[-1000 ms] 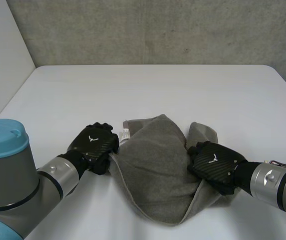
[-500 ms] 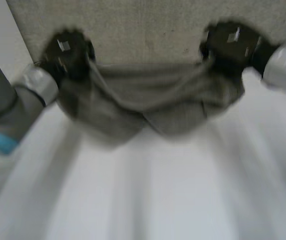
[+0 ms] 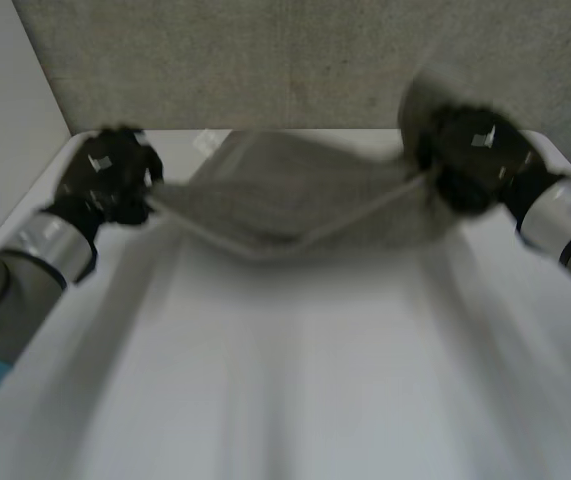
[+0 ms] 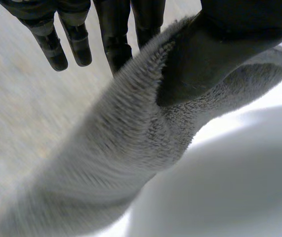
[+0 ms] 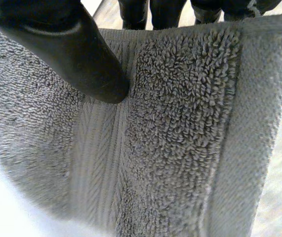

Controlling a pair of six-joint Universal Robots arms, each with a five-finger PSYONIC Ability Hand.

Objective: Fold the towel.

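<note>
A grey towel (image 3: 285, 200) hangs stretched between my two hands over the far half of the white table (image 3: 285, 380), sagging in the middle. My left hand (image 3: 105, 185) pinches its left end, and my right hand (image 3: 470, 160) pinches its right end. In the left wrist view the thumb (image 4: 229, 29) presses the towel (image 4: 131, 148) against the fingers (image 4: 113, 34). Seen from the right wrist, the thumb (image 5: 66, 44) clamps the towel's (image 5: 180, 123) hemmed edge, with the fingers behind the cloth.
A concrete wall (image 3: 285, 60) rises just behind the table's far edge. A pale side wall (image 3: 5, 110) stands at the left. The near part of the table lies bare below the towel.
The towel lay crumpled near the front with a hand at each side. Both hands lifted it, swung it up and away, and now hold it spread wide and lower over the far table.
</note>
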